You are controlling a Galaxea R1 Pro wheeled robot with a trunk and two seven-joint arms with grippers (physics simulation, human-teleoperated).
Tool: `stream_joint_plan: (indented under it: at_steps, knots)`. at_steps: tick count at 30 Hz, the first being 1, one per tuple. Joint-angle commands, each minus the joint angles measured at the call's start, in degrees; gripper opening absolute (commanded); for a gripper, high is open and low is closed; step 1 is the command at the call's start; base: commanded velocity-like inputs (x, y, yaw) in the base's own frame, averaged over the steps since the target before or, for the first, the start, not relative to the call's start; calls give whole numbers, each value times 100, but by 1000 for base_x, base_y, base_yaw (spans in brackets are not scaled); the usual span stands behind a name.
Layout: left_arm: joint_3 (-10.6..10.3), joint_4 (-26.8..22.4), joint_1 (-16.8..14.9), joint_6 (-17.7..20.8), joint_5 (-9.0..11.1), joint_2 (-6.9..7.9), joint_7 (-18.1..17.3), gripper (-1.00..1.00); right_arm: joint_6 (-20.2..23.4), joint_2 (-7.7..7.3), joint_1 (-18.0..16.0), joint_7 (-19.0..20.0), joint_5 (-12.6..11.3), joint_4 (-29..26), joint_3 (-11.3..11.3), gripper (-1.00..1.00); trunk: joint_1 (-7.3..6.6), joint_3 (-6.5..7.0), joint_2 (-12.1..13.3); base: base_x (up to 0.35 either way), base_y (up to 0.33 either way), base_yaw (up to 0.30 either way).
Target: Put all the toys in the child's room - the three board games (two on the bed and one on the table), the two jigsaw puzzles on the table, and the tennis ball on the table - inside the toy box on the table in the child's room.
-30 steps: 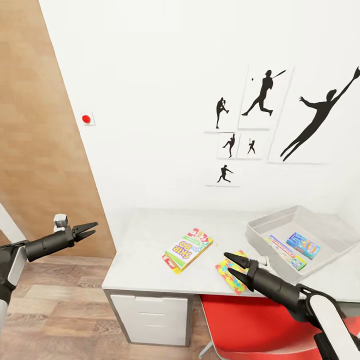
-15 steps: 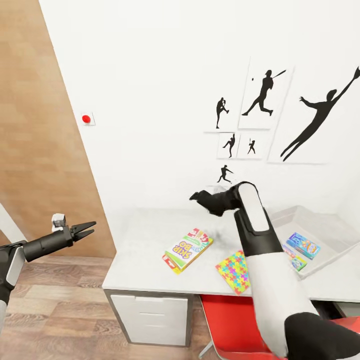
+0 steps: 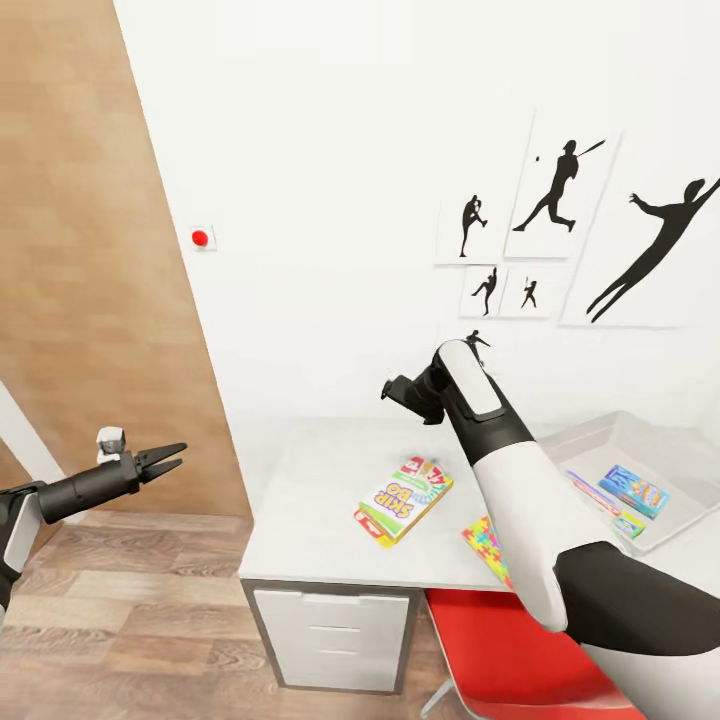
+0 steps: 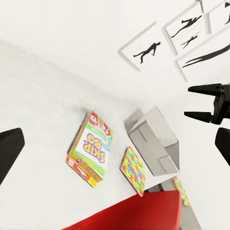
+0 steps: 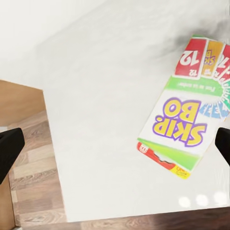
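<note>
The right gripper (image 3: 392, 391) hangs above the table (image 3: 320, 500), jaws spread wide; the green-edged board game (image 3: 403, 500) lies below it. The left gripper (image 3: 172, 458) is wide open, empty, well apart from the table.

Count, head view:
- Board games: 3. 1 green-edged box (image 3: 403, 500) lies on the table (image 3: 310, 490) below the right gripper (image 3: 392, 390); 2 more, a red-and-white box (image 3: 598, 497) and a blue box (image 3: 634, 490), lie in the toy box (image 3: 590, 440) beyond that gripper's arm.
- Jigsaw puzzles: 1 (image 3: 485, 540), partly hidden by the arm.
- Toy boxes: 1.
- Wall posters (image 3: 560, 185): 6.
- Red chairs (image 3: 500, 650): 1.
- Grippers: 2, the left gripper (image 3: 165, 461) well off the table.
</note>
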Motion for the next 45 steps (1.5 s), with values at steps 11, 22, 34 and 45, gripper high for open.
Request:
stream_joint_plan:
  at_steps: [11,22,34,45]
  knots:
    - [-8,3,-6,44,17,10,-3,100,14,0,-9,-58,-34,2,38,100,4,-16,-13,4,108,-32]
    - [-1,3,-8,44,14,17,-3,100,14,0,-1,-51,-35,12,11,100,4,-37,-13,4,36,-251]
    - [0,3,-8,44,11,27,-3,100,22,0,0,-50,-35,39,36,100,4,-61,-13,144,106,-125]
    - [-65,-44,-4,78,31,-27,-100,100,27,0,-2,-50,-31,61,56,100,4,-110,-13,94,65,20]
